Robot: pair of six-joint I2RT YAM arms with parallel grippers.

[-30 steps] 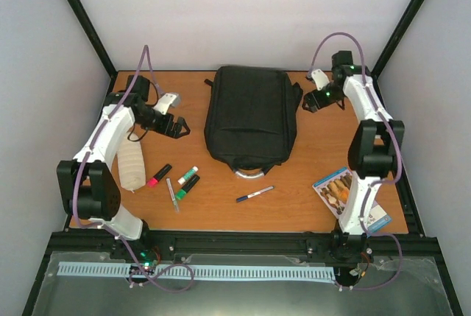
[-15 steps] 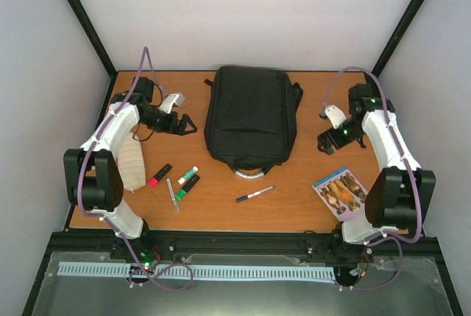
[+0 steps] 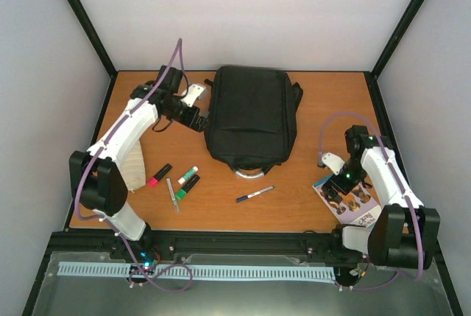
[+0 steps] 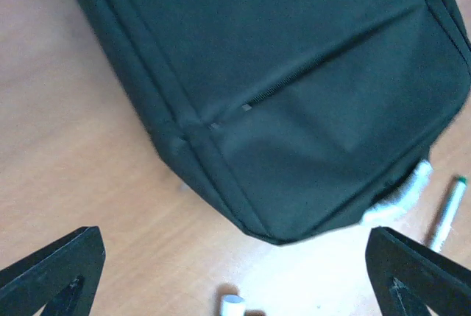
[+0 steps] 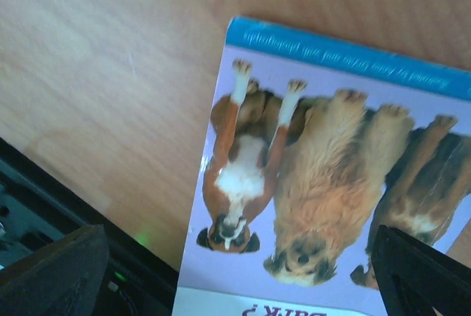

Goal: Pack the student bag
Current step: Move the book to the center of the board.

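Note:
The student bag [image 3: 250, 116] is a large black backpack lying flat at the table's middle back, its grey loop handle [image 3: 250, 171] at the near end. My left gripper [image 3: 199, 120] is open and empty at the bag's left edge. In the left wrist view the bag [image 4: 280, 88] fills the upper part, with my open left gripper [image 4: 235, 279] over bare table beside its corner. My right gripper [image 3: 338, 185] is open and empty just above a dog-picture book [image 3: 356, 202]. In the right wrist view the book [image 5: 331, 198] lies under my right gripper [image 5: 243, 279].
A beige pouch [image 3: 132, 167], a pink highlighter [image 3: 158, 174], two green markers [image 3: 188, 180] and a thin pen [image 3: 172, 195] lie at the near left. A blue pen [image 3: 255, 194] lies in front of the bag. The table's front rail [image 3: 243, 241] is close to the book.
My left gripper has moved right and back, up to the bag's left edge. My right arm has swung from the back right down to the near right, over the book.

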